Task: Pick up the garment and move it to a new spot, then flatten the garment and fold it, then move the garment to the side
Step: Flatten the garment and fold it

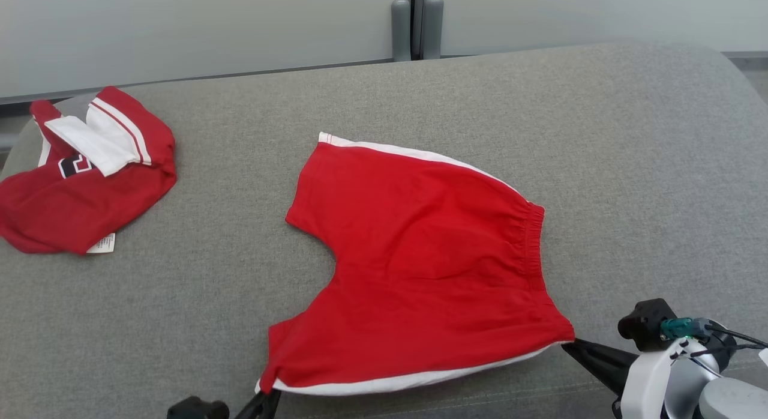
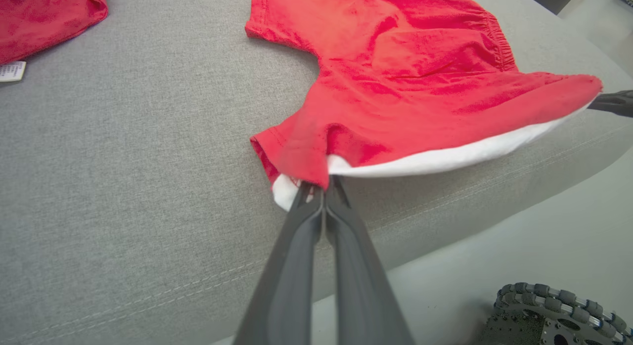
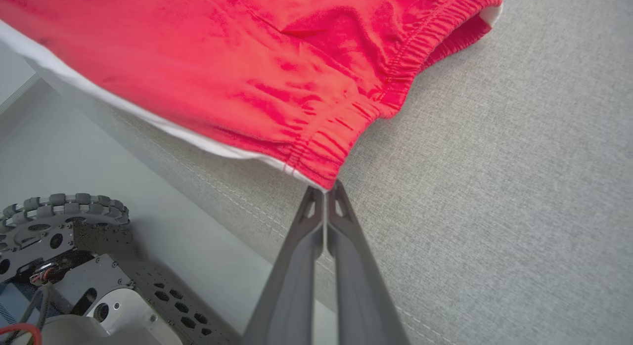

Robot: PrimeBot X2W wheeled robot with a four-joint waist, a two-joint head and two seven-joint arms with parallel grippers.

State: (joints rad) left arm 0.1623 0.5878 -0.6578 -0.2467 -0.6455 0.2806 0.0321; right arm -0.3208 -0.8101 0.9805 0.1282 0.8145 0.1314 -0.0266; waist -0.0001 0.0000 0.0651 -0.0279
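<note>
Red shorts [image 1: 420, 257] lay spread near the front edge of a grey cushion [image 1: 600, 137], with a second red garment [image 1: 78, 191] well apart at the far left. The left gripper [image 1: 264, 398] met the near leg hem and the right gripper [image 1: 573, 345] met the near waistband corner.

From the left wrist, the left gripper [image 2: 319, 187] had its jaws pressed together on the bunched hem corner.

From the right wrist, the right gripper [image 3: 326, 189] pinched the end of the elastic waistband [image 3: 395, 73], jaws closed tight.

Such thin, limp cotton would probably sag between holds, so the corners looked the best grips, the gathered waistband likely the firmer one.
</note>
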